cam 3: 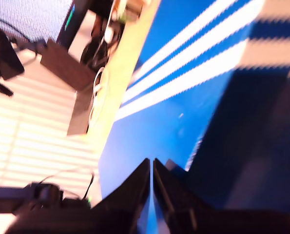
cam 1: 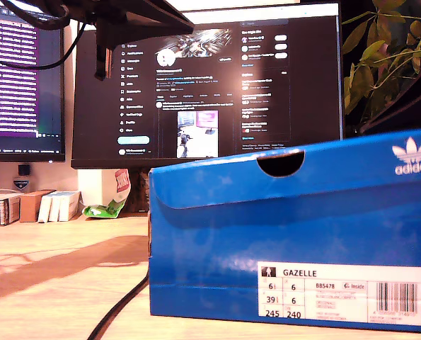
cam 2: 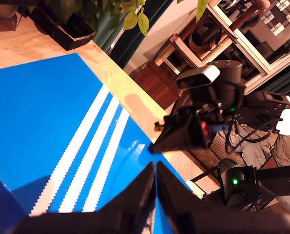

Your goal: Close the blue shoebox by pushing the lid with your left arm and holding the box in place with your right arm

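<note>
A blue adidas shoebox point(cam 1: 288, 234) stands on the wooden desk point(cam 1: 54, 269) at the exterior view's right, its lid point(cam 1: 295, 170) not fully down, raised at the right end. My first gripper point(cam 2: 155, 168) is shut with nothing in it, just over the lid's white stripes point(cam 2: 81, 165). Beyond it the other arm point(cam 2: 203, 117) reaches toward the lid's edge. My second gripper point(cam 3: 151, 163) is shut too and empty, close above the striped lid point(cam 3: 183, 117); that view is blurred. Whether either touches the lid I cannot tell. A dark arm part point(cam 1: 125, 21) shows at the exterior view's top left.
Two monitors point(cam 1: 217, 85) point(cam 1: 22, 78) stand behind the box. A plant point(cam 1: 387, 64) is at the exterior view's right. Small boxes point(cam 1: 26, 205) and a green wrapper point(cam 1: 104, 209) lie at its left. A black cable point(cam 1: 122, 304) runs across the desk.
</note>
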